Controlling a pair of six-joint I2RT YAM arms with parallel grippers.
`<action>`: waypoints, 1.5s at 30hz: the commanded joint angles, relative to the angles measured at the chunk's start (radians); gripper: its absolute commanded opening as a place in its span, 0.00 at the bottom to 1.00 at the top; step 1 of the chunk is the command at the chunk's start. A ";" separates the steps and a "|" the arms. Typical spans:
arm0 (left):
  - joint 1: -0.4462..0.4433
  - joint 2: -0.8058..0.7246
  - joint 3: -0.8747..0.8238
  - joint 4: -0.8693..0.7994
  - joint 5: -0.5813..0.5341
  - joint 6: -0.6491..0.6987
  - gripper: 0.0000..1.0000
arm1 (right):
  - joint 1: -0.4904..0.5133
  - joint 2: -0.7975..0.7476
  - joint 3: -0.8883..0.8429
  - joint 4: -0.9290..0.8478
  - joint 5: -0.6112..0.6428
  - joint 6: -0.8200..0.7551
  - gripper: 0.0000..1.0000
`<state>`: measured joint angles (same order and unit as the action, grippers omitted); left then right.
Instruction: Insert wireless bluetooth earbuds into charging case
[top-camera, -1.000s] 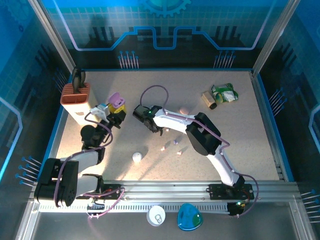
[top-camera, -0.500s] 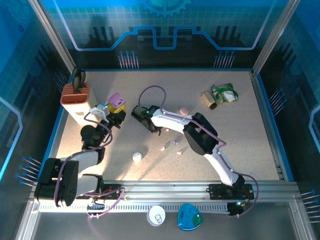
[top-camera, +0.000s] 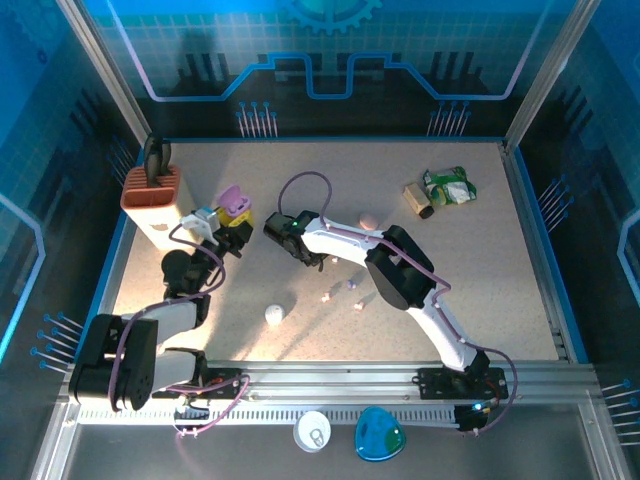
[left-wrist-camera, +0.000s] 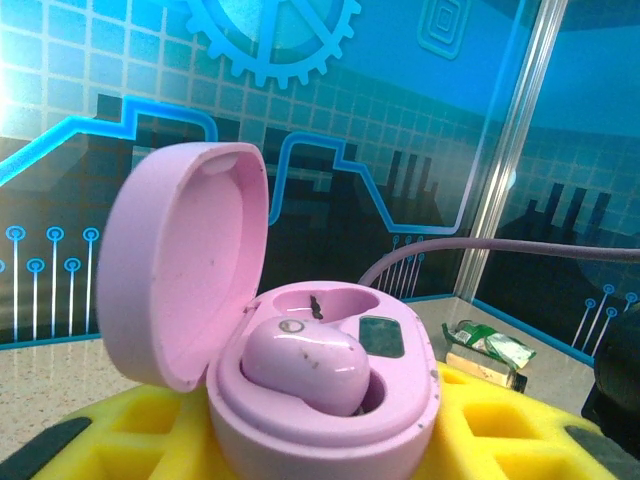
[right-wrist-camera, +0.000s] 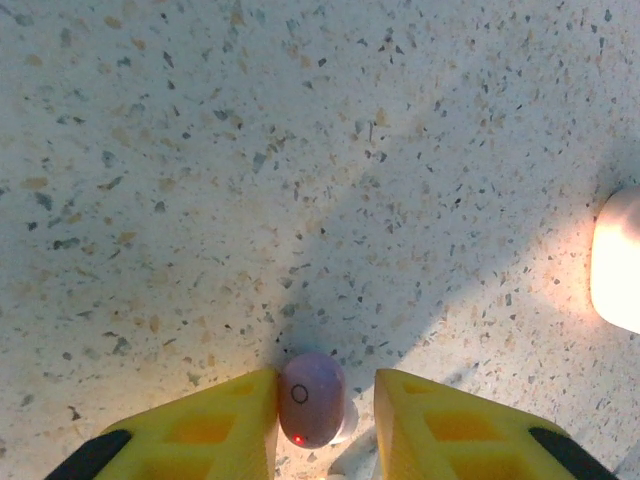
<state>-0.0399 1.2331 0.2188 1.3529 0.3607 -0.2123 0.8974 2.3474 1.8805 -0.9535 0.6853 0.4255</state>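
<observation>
- Held open lilac case (left-wrist-camera: 270, 330) clamped in L tool (left-wrist-camera: 320, 440), lid up, to present free slot (left-wrist-camera: 318, 303); one bud (left-wrist-camera: 305, 365) already seated.
- Straddled loose earbud (right-wrist-camera: 310, 400) w/ R tool (right-wrist-camera: 325, 388), bottom centre of R-wrist frame: touching one side, slight gap other, not yet gripped.
- Worked on speckled worktop (right-wrist-camera: 300, 150), blue printed panels (top-camera: 400, 60) behind.

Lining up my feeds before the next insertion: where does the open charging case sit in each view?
Top external: open charging case, left of centre, held by the left tool.
Left wrist: the case at centre of frame, lid up, seated earbud inside.
Right wrist: looks down on speckled tabletop and a loose lilac earbud.
Shared landmark: green packet, far right in top external; same packet in left wrist's right background.
</observation>
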 joint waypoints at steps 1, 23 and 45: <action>0.008 0.007 -0.006 0.048 0.024 -0.022 0.40 | 0.001 0.020 0.019 -0.025 0.024 0.010 0.31; -0.012 0.064 0.029 0.049 0.107 0.001 0.40 | -0.014 -0.258 -0.188 0.168 -0.038 -0.028 0.20; -0.133 0.102 0.084 0.036 0.374 0.105 0.39 | -0.190 -1.008 -0.672 0.603 -0.985 -0.115 0.19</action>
<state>-0.1608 1.3209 0.2634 1.3594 0.6762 -0.1413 0.7116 1.3895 1.2140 -0.4053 -0.1242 0.3313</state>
